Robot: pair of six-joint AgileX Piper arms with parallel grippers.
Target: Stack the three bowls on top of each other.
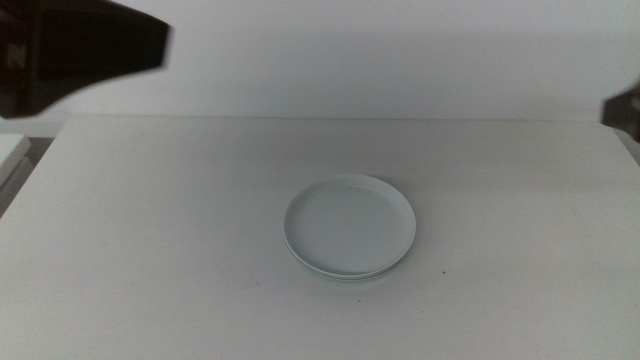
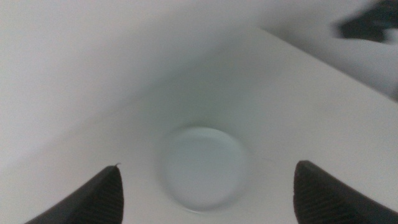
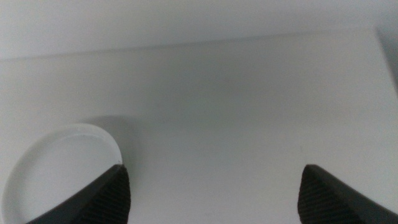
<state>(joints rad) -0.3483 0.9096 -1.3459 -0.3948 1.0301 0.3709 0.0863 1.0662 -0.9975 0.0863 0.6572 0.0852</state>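
A stack of shallow round bowls (image 1: 350,226) sits on the white table (image 1: 150,250), a little right of its middle. The top bowl is pale, between white and grey-blue. Thin rims of lower bowls (image 1: 345,276) show at the near edge, one faintly mint green; I cannot tell how many lie beneath. My left gripper (image 2: 207,167) is open and empty, high above the stack (image 2: 202,168). Its arm (image 1: 90,45) shows blurred at the far left. My right gripper (image 3: 214,168) is open and empty above bare table beside the stack (image 3: 59,165). Its arm (image 1: 622,108) shows at the far right edge.
The table's far edge (image 1: 340,117) meets a plain white wall. A lower white surface (image 1: 12,150) stands beyond the table's left edge. A small dark speck (image 1: 442,270) lies right of the stack.
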